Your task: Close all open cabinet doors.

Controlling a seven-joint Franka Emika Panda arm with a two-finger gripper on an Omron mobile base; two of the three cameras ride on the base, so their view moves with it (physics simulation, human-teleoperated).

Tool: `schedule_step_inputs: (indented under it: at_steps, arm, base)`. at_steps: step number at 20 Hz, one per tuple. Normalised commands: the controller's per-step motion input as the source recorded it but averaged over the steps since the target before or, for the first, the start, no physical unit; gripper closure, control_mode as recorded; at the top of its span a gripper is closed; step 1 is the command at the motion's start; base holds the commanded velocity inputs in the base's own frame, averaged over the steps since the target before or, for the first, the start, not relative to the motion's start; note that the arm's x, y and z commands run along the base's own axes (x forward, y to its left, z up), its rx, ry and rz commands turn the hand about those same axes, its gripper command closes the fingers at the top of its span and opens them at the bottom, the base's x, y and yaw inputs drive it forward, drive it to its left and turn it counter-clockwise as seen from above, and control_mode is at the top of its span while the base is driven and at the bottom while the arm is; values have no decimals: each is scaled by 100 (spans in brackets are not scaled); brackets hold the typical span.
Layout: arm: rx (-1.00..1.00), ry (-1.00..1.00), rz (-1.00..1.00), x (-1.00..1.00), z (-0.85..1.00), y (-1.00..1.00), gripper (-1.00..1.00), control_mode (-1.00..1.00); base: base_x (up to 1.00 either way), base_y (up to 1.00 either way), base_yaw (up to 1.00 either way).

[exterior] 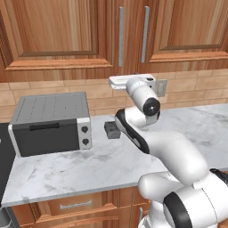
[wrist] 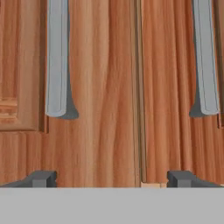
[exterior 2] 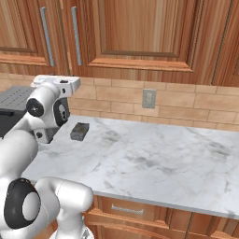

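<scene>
The marble counter [exterior: 107, 164] carries a grey toaster oven [exterior: 51, 123] at the left and a small dark block [exterior 2: 79, 131] near the tiled wall. Above them the gripper [wrist: 111, 178] is raised, its fingers spread wide and holding nothing, facing two cabinet doors [wrist: 105, 87] that meet at a thin seam. The left door seems slightly ajar, handles [wrist: 57, 61] side by side.

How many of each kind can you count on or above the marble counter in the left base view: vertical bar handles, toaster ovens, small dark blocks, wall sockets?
Vertical silver bar handles: 2
Toaster ovens: 1
Small dark blocks: 1
Wall sockets: 1
Total: 5
</scene>
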Motion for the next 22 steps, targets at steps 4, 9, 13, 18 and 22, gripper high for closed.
schedule_step_inputs:
  at_steps: [4,9,13,18,22]
  arm:
    - [0,-7,0,20,0,-8,-100,-100]
    - [0,-2,0,21,6,-3,-100,-100]
    - [0,0,0,21,15,0,-100,-100]
    - [0,0,0,13,13,0,-100,-100]
    - [0,0,0,13,7,0,-100,-100]
  base:
    - [0,0,0]
    - [0,0,0]
    - [0,0,0]
    - [0,0,0]
    - [0,0,0]
